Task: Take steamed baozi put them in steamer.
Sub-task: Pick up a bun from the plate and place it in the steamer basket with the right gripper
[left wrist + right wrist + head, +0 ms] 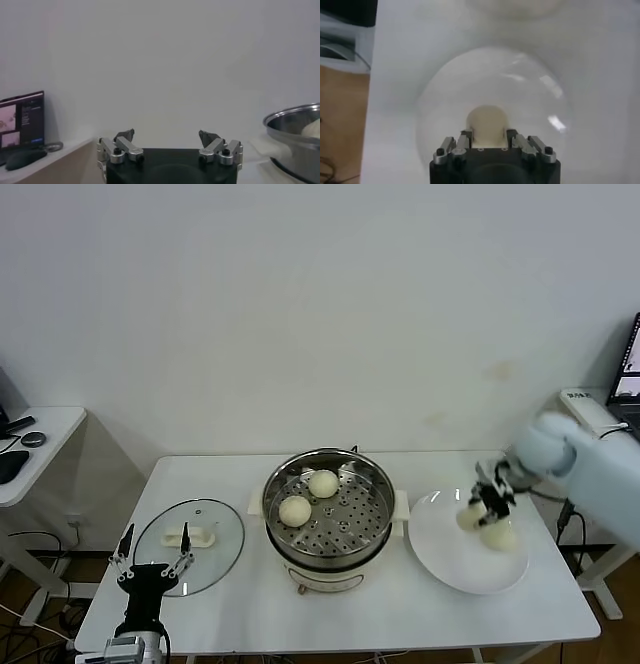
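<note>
The steamer (328, 454) stands mid-table with two steamed baozi (322, 482) (295, 509) on its perforated tray. On the right, my right gripper (487, 502) is shut on a third baozi (468, 518) over the white plate (440, 562). A fourth baozi (499, 535) lies on the plate right beside it. The right wrist view shows the held baozi (487, 117) squeezed between the fingers of the right gripper (488, 133), with the plate (445, 90) beneath. My left gripper (152, 556) (167, 140) is open and parked at the table's front left.
A round glass lid (215, 529) with a white handle lies left of the steamer, just behind the left gripper. A side desk (40, 446) with a mouse stands at the far left. The steamer's rim (292, 117) shows in the left wrist view.
</note>
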### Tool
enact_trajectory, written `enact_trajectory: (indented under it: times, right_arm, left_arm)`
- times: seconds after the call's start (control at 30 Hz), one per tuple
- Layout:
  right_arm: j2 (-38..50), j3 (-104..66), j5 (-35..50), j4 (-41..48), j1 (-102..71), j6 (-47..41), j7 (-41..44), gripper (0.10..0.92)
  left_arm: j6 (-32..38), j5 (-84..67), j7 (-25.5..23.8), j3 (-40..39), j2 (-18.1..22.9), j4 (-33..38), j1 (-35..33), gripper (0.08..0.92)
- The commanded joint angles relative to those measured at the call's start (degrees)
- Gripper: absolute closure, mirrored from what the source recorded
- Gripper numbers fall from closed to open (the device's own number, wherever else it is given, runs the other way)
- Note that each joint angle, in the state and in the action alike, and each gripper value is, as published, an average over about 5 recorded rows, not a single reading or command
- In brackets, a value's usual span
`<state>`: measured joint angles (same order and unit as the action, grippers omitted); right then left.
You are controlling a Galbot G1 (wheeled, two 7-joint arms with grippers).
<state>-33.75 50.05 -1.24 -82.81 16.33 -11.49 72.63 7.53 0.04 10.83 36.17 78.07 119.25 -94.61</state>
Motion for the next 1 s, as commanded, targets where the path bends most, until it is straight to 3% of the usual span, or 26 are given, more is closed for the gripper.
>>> enact_trajectory:
  times: [0.03, 0.2, 0.4, 0.67, 1.0]
  right_arm:
    - [-7.0, 10.0, 11.3, -1.3, 23.0, 3.8, 1.2, 0.592]
    - [-13.1, 14.9, 17.6, -4.8, 23.4, 7.5, -3.8, 0.593]
    - [-21.1, 21.3, 16.7, -6.5, 21.1, 17.2, -8.0, 0.585]
    - [-30.2, 25.0, 8.5, -4.6, 18.0, 30.3, -11.3, 0.583]
    - [-32.5, 25.9, -3.8, -1.6, 16.0, 39.2, -10.7, 0.575]
  left_arm:
    - [0.0, -0.1, 0.0, 0.1, -0.2, -0.2, 0.0, 0.177]
    - [0.0, 0.0, 0.0, 0.2, -0.1, 0.0, 0.1, 0.177]
    - [0.0, 0.2, 0.0, 0.6, 0.2, 0.1, -0.2, 0.177]
    - [0.1, 0.1, 0.1, 2.1, 0.7, 0.5, -0.7, 0.177]
    - [0.4, 0.1, 0.1, 2.8, 0.9, 0.2, -0.8, 0.177]
